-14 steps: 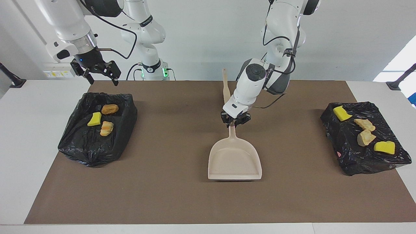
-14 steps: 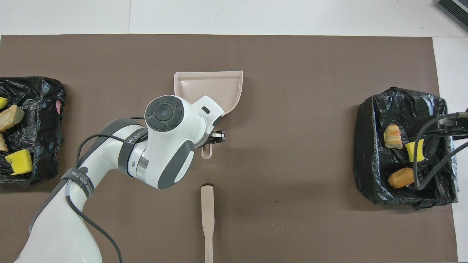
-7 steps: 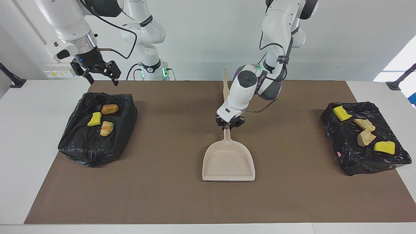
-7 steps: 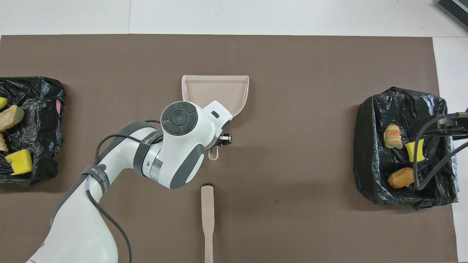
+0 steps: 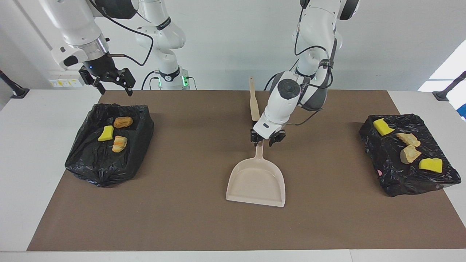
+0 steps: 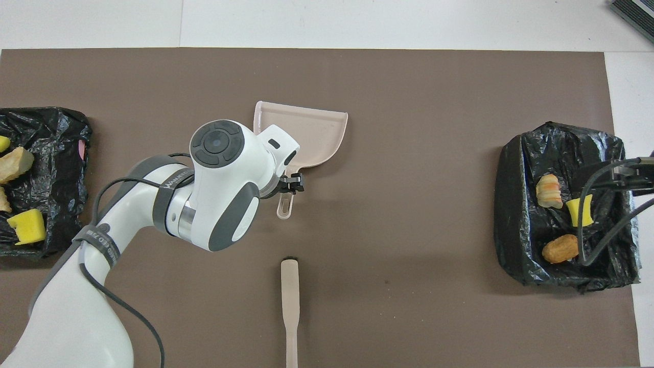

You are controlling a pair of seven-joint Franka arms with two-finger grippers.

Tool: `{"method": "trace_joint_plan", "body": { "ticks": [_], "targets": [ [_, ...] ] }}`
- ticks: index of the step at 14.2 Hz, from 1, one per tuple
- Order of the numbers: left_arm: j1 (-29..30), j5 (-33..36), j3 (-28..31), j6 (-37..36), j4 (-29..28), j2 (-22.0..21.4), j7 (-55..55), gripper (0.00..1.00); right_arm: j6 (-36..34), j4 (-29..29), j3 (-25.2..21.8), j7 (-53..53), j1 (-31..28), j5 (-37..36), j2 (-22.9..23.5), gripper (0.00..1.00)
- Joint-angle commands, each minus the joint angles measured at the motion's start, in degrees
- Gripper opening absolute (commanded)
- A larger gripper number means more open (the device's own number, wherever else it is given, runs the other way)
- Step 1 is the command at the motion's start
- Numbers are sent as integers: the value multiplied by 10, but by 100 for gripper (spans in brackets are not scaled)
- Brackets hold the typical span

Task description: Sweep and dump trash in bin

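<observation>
Trash all binned; left gripper open astride dustpan handle, letting go. Right gripper open, waits over bin. Next: retract.

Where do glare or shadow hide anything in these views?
Facing view: a blown-out bright patch above the table's left-arm end hides nothing; bin liners glint, trash is readable. Overhead view: the left arm, not shadow, covers part of the dustpan.

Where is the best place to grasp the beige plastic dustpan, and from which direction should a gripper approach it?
Grip the beige plastic dustpan by its narrow handle, coming from above. The handle points toward the robots and is slim enough for two fingers; the scoop is too wide and flat. The left gripper is right at that handle.
</observation>
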Motion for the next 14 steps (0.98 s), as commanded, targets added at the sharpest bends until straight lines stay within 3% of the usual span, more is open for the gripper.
{"method": "trace_joint_plan", "body": {
  "ticks": [1, 9, 14],
  "targets": [
    [8, 9, 5, -27, -4, -30, -2, 100, 6, -1, 3, 8, -4, 11, -4, 100],
    [152, 9, 8, -147, -10, -124, 151, 100, 6, -1, 3, 8, -4, 11, -4, 100],
    [211, 9, 9, -213, -3, -175, 215, 100, 6, -1, 3, 8, -4, 11, -4, 100]
  ]
}}
